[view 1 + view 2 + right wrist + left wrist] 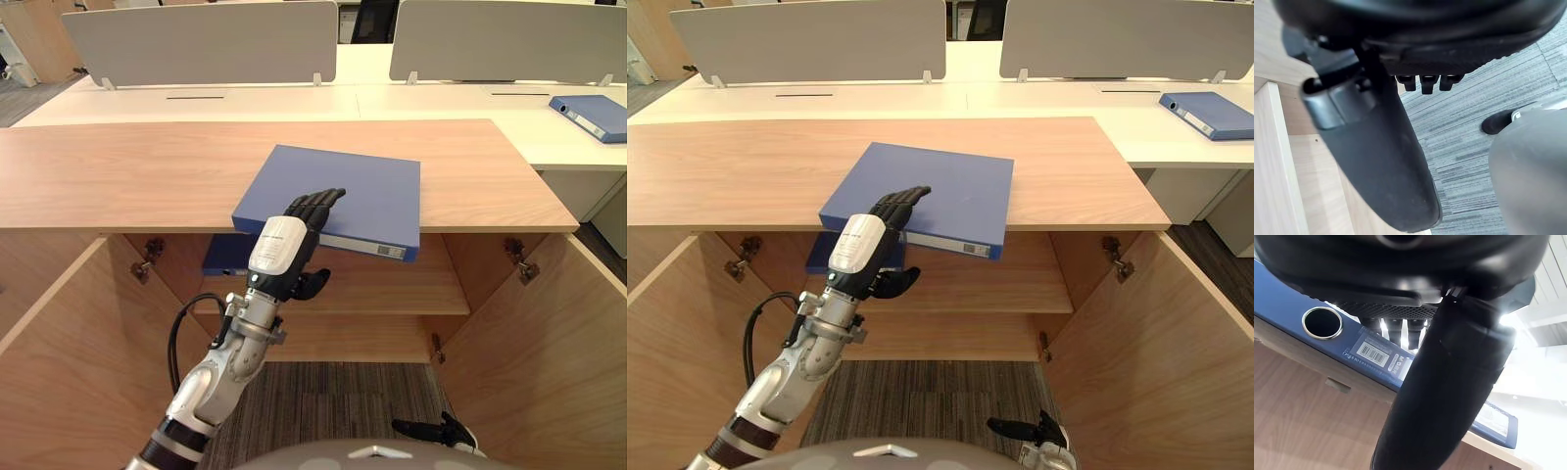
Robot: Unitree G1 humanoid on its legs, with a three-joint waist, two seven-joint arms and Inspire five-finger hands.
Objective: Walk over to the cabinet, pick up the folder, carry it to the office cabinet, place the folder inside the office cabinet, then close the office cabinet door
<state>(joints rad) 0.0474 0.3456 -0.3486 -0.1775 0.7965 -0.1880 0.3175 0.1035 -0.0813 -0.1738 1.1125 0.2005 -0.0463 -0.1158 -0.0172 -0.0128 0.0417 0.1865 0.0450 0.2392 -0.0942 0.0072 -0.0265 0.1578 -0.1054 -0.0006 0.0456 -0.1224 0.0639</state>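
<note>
- A blue folder [343, 196] lay flat on the wooden worktop [137, 176] of a low cabinet [392, 294]. Its spine edge jutted out over the front.
- The left hand [286, 245] reached up from below onto the folder's near left corner.
- Its fingers [321, 201] lay straight and close together on the cover. Its thumb [312, 284] was spread out below the overhanging spine and looked apart from it, so the hand bracketed the edge without pinching it.
- In the left wrist view, the spine [1352, 345] with its ring hole and label ran across just behind the thumb.
- The right hand [433, 429] hung low over the grey carpet [323, 401], fingers relaxed and holding nothing.
- Both cabinet doors [549, 362] stood wide open. A second folder [223, 257] rested on the shelf [392, 284] inside, under the worktop.
- Another blue binder [594, 116] sat well away on a white desk [431, 98] behind.
- This looked like the pick-up step: contact was made, the grasp not yet closed, and the lift, stowing and door-closing all remained.
- The next move would call for bringing the thumb up under the spine to clamp it, then drawing the folder forward and off the worktop. Held at one corner by one hand, it could sag or slip.
</note>
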